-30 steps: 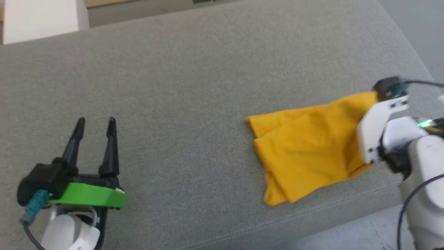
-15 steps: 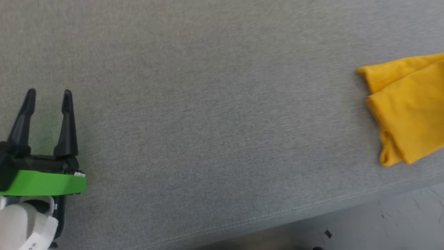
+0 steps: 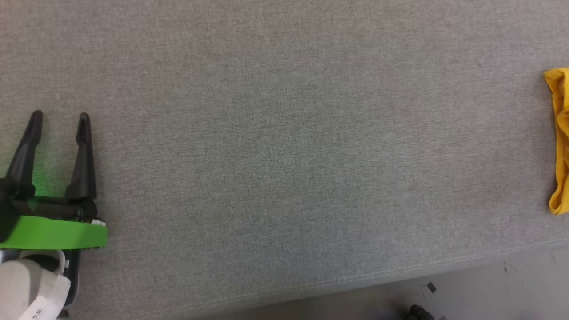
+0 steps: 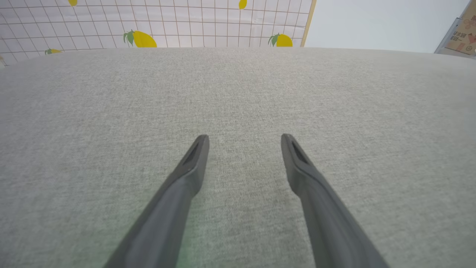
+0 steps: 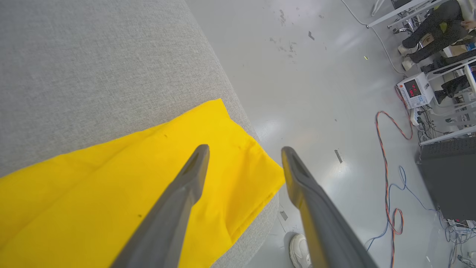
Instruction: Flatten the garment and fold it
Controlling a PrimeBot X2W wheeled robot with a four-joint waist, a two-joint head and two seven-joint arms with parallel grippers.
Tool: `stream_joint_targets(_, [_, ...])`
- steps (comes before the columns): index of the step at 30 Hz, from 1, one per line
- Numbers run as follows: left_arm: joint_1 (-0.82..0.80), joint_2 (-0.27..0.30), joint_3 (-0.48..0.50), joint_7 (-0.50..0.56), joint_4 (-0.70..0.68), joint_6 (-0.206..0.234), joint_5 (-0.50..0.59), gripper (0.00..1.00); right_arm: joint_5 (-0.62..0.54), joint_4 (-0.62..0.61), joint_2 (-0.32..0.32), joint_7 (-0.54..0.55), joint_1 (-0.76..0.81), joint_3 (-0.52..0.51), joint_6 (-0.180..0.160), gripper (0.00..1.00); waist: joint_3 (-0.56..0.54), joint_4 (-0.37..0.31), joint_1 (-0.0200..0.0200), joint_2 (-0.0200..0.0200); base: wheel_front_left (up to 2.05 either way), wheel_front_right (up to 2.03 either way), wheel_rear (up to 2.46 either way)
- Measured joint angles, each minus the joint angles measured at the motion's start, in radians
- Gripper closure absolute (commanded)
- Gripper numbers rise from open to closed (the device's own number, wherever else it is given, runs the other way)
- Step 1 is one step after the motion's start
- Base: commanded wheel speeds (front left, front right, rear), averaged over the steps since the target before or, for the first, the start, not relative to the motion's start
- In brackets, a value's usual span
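Two pairs of jaws, both spread wide, nothing pinched. Left gripper (image 3: 60,116) low over bare grey bench (image 3: 284,155), near the front edge, well apart from the garment (image 3: 559,142). Right gripper (image 5: 245,149) above the bench's right corner: one finger across the yellow cloth, the other out over the floor (image 5: 316,93). Garment folded, plain side up, flat at that corner, reaching the edge. White shoe (image 5: 299,249) on the floor below.

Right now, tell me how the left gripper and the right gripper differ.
The left gripper is over bare grey cushion; the right gripper is over a corner of the yellow garment. The left gripper has cushion under both jaws; the right gripper has one jaw past the cushion's edge, above the floor. Both have open jaws, holding nothing.
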Motion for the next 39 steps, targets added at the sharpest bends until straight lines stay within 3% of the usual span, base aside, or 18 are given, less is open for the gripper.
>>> stream_joint_targets(5, [0.0,-0.01,-0.019,-0.006,0.034,0.001,0.0,0.0,0.05,-0.018,-0.006,-0.051,-0.015,0.04,0.0,0.0,-0.04,-0.001,0.0,0.0,0.0,0.0,0.0])
stream_joint_targets(14, [0.001,-0.065,-0.02,-0.04,0.134,0.017,-0.007,0.0,0.243,-0.069,-0.026,-0.306,-0.122,0.355,0.0,0.0,-0.182,0.002,-0.0002,-0.0001,0.0,0.0,0.0])
stream_joint_targets(21, [0.015,-0.111,0.01,-0.05,0.2,0.056,-0.015,0.0,0.401,-0.05,0.12,-0.557,-0.11,0.519,0.0,0.0,-0.322,0.025,-0.0002,0.0,0.0,0.0,0.0])
stream_joint_targets(28, [0.022,-0.158,0.015,-0.053,0.224,0.08,-0.016,0.0,0.445,0.011,0.237,-0.846,0.042,0.595,0.0,0.0,-0.451,0.065,-0.0002,0.0,0.0,0.0,0.0])
stream_joint_targets(34, [0.027,-0.173,-0.002,-0.055,0.255,0.082,-0.015,0.0,0.439,0.106,0.267,-1.005,0.163,0.618,0.0,0.0,-0.534,0.111,-0.0002,-0.0001,0.0,0.0,0.0])
stream_joint_targets(39, [0.045,-0.188,-0.025,-0.057,0.281,0.084,-0.015,0.0,0.458,0.164,0.268,-1.063,0.262,0.624,0.0,0.0,-0.586,0.144,-0.0003,-0.0001,0.0,0.0,0.0])
